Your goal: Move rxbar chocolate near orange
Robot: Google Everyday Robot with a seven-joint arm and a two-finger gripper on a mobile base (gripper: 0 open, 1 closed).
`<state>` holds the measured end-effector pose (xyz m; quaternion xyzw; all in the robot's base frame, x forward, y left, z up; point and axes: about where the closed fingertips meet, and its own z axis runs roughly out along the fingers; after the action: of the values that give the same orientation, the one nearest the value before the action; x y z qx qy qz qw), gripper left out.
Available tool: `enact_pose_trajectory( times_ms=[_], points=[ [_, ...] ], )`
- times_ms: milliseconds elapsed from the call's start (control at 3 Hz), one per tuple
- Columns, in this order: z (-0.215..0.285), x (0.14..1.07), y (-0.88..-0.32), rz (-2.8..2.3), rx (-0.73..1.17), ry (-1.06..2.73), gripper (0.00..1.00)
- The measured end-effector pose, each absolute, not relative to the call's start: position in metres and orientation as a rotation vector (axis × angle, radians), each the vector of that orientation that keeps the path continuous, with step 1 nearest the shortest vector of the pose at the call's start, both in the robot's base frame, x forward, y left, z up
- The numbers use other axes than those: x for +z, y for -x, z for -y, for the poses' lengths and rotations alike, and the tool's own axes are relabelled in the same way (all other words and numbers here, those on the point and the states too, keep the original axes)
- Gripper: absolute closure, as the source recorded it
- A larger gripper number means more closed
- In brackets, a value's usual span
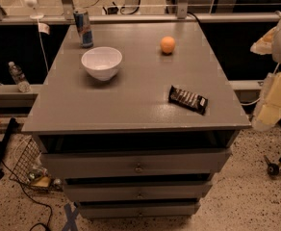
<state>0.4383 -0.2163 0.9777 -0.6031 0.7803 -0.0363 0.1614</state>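
Camera view: the chocolate bar (188, 99) lies flat on the grey tabletop (126, 97), to the right of the white bowl (102, 65) and nearer the front edge than the bowl. The orange (168, 44) also sits right of the bowl, but a little behind it, so bar and orange are well apart with bare tabletop between them.

The gripper (275, 97) shows as a pale shape far right of the bowl, beyond the tabletop's right edge and off the surface. It is open.

From the gripper, the bar lies inward, toward the bowl. The bar's long axis runs on a diagonal, 1 end pointing back toward the bowl and the other toward the front-right corner. A grasp across its short width looks the natural choice for the 1 arm.

That outer end is near the corner, so a clumsy touch could push the bar off. The way to the orange looks open; the bowl and the can (83, 28) behind it stand aside. The orange may roll if bumped.
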Motion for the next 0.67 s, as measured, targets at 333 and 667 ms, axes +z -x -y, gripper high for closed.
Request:
enact_pose_trajectory(
  times_ms=[333, 667],
  points=[
    [0.214, 0.975, -0.441, -2.226, -0.102, 1.72, 0.0],
    [0.2, 0.961, -0.454, -2.217, -0.094, 1.712, 0.0]
  ],
)
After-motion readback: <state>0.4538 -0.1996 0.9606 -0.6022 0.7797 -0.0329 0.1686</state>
